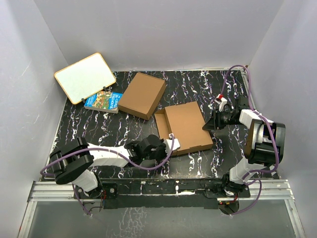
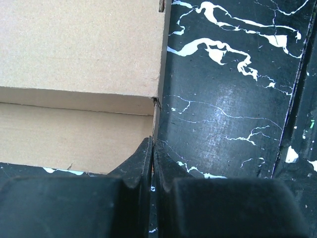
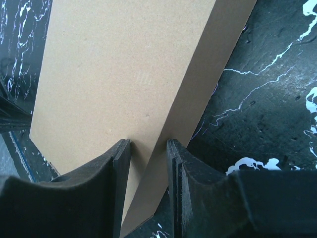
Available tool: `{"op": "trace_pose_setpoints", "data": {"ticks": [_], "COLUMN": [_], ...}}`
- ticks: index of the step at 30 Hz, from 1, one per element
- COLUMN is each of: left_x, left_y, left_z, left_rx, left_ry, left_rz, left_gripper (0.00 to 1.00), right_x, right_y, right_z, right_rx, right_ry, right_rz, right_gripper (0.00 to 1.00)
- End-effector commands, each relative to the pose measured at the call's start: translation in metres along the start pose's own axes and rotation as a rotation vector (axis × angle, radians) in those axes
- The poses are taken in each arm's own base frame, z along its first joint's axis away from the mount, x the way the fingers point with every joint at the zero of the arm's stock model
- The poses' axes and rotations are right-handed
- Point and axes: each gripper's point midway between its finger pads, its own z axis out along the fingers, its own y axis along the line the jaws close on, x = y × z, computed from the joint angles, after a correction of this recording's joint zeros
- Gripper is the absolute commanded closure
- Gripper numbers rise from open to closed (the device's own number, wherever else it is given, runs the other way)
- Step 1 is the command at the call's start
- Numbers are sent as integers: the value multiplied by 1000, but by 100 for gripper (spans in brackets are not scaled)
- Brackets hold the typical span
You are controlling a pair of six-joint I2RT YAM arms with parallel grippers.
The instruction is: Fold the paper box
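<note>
White walls close in a black table veined with white, the two arms bolted along its near edge. The box lies in the middle of the table, a little right of centre. It is closed over except at the left, with its brown top panel facing up, a low wall along the near side and a flap standing at its left end. The left gripper is down at the near-left corner of the box. From its wrist camera the fingers are pressed tight together just where the thin edge of the cardboard wall runs down between them. A sliver of brown shows in the seam, so it looks nipped there. The right gripper is at the box's right edge. Its fingers stand part way apart with a fold of cardboard wall clamped between them, each finger touching a face of the fold. Behind the box and to the left, apart from it, is a closed flat box. Further left, a book with a blue cover lies half under a tilted white board in the far-left corner.
</note>
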Motion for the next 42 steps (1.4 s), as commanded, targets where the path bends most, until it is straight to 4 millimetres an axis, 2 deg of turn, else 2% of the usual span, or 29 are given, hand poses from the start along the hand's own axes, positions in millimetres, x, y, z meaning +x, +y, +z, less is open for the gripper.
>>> {"op": "trace_pose_setpoints", "data": {"ticks": [1, 22, 42], "left_x": [-21, -24, -48], "left_y": [2, 7, 7], "left_z": [-6, -7, 0], "left_rx": [-18, -54, -30], "left_ry": [-112, -130, -69], "left_rz": [12, -8, -91], "left_gripper": [100, 100, 100], "right_x": [11, 12, 12], "right_y": [-20, -20, -18], "right_z": [3, 4, 5], "right_rx": [85, 83, 77], "right_ry": [54, 58, 61], "right_rz": [-37, -37, -41], "right_gripper": [62, 62, 62]}}
